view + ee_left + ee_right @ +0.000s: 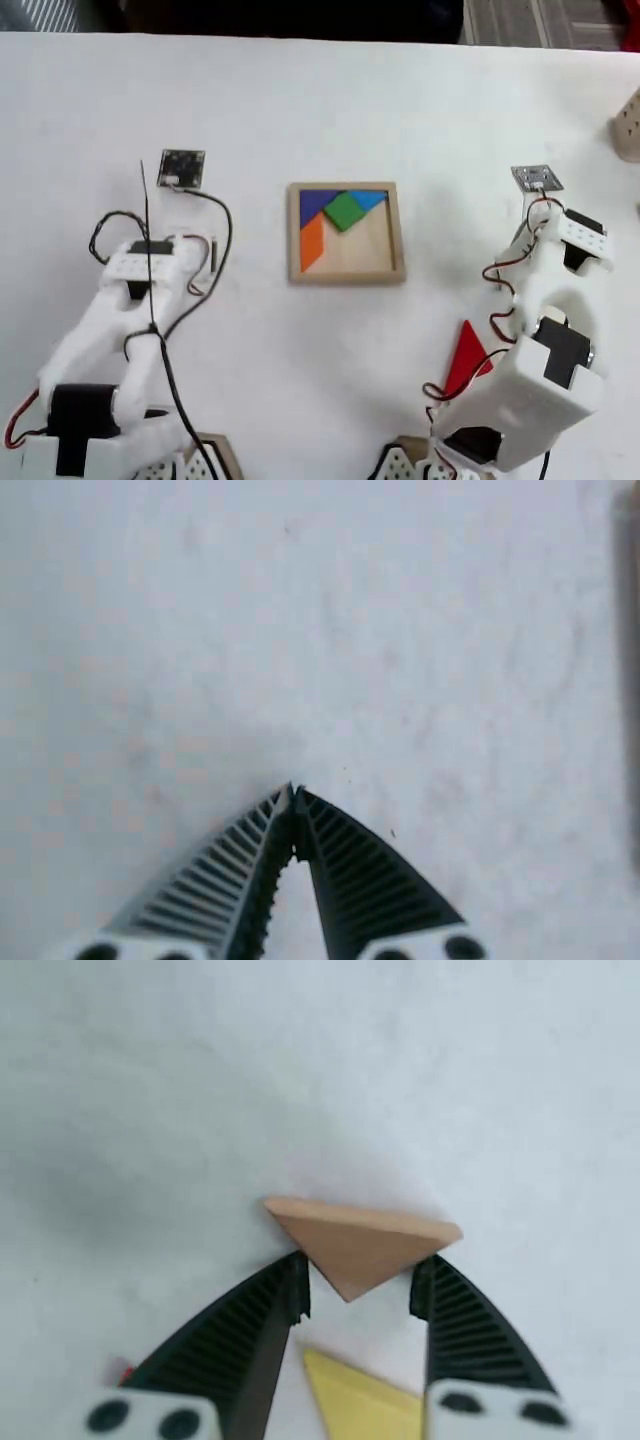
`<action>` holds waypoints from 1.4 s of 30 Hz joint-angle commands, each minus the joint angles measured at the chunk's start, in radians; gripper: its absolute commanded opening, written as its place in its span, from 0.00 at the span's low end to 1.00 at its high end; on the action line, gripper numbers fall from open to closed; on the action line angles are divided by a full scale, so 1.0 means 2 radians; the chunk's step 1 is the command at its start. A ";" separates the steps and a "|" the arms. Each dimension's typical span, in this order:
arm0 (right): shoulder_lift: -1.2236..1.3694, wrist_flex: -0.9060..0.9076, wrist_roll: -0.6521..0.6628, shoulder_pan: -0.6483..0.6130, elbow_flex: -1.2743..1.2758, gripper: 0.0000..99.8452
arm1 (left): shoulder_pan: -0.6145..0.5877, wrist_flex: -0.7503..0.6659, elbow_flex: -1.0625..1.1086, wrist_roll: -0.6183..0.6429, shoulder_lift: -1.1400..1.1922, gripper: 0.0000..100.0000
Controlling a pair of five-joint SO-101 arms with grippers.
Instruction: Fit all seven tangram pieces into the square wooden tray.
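The right claw (360,1263) stood open over the white table (200,1080), its two black ribbed fingers spread apart. A pale brown triangle (356,1238) lay flat on the table just ahead of the claw. Its long edge faced away from the claw and its opposite corner pointed back into the gap between the fingertips. One fingertip (296,1265) sat right against the triangle's slanted edge, and the other was just beside the opposite edge. Whether either tip pressed on the wood could not be told. Deeper in the same gap, closer to the claw's base, lay a yellow triangle (365,1400), flat on the table and apart from the brown one.

The left claw (293,795) was closed, its fingertips meeting in a point with nothing between them, over bare table. A dark, blurred strip (630,680) lay off to one side of it, too unclear to identify.

From above, the square wooden tray (346,272) sat on the table between the left arm (110,330) and the right arm (530,390). It held a blue piece (313,203), a green square (346,211), a light blue triangle (370,198) and an orange piece (312,243), grouped toward its far and left sides, with bare wood in the rest. A red triangle (467,358) lay outside the tray, just beside the right arm.
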 commanded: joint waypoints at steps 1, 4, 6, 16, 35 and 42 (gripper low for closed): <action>-0.020 -0.018 -0.048 -0.008 -0.015 0.16 | 0.003 -0.008 -0.003 -0.005 -0.021 0.03; -0.009 -0.036 -0.055 -0.007 -0.015 0.16 | 0.003 -0.008 -0.003 -0.005 -0.021 0.03; -0.003 -0.049 -0.055 -0.007 -0.015 0.16 | 0.003 -0.008 -0.003 -0.005 -0.021 0.03; -0.003 0.129 -0.236 0.001 -0.115 0.16 | 0.003 -0.008 -0.003 -0.006 -0.021 0.03; 0.125 0.106 -0.552 0.009 -0.219 0.16 | 0.003 -0.007 -0.003 -0.007 -0.022 0.03; 0.141 0.230 -0.554 0.007 -0.323 0.16 | 0.003 -0.007 -0.003 -0.007 -0.022 0.03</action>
